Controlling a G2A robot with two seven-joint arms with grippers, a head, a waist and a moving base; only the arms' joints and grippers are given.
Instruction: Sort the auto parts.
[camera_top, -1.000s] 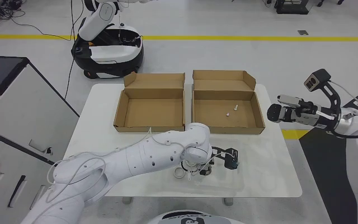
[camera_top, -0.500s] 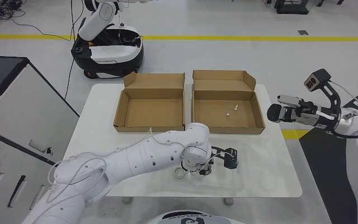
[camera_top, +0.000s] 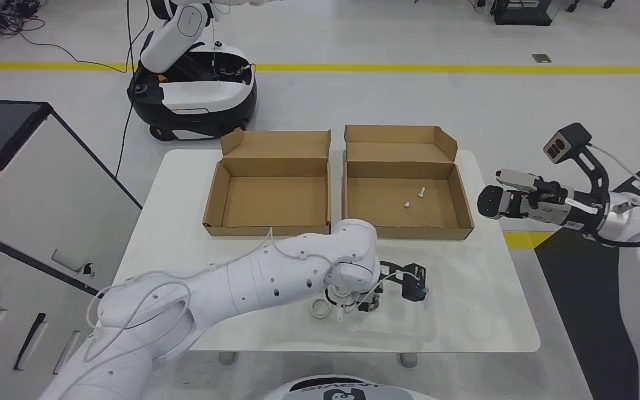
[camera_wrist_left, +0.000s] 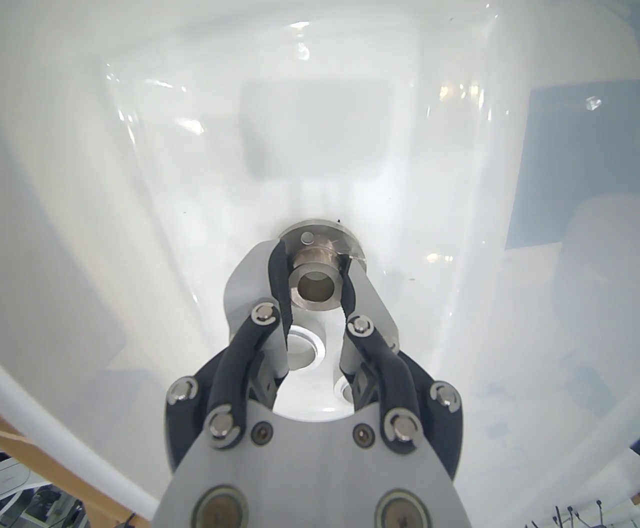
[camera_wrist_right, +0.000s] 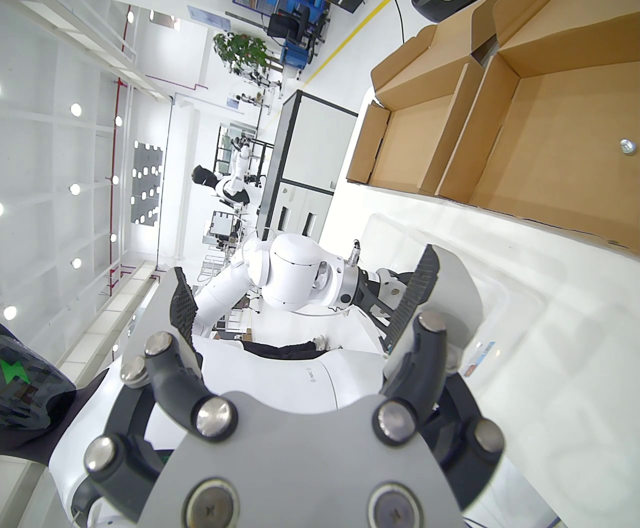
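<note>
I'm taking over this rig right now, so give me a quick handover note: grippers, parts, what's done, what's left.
Left gripper: shut on a metal bushing near the front of the table.
Right gripper: open, off the table's right side.
Done: two small parts lie in the right box.
Left: box the bushing, then likely the white ring lying by the left arm.

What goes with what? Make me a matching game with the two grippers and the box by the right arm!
Things:
1. left gripper
2. right gripper
3. box by the right arm

States:
A. open, holding nothing
B. has two small white parts inside
C. shut on a metal part

Pairs: 1-C, 2-A, 3-B
</note>
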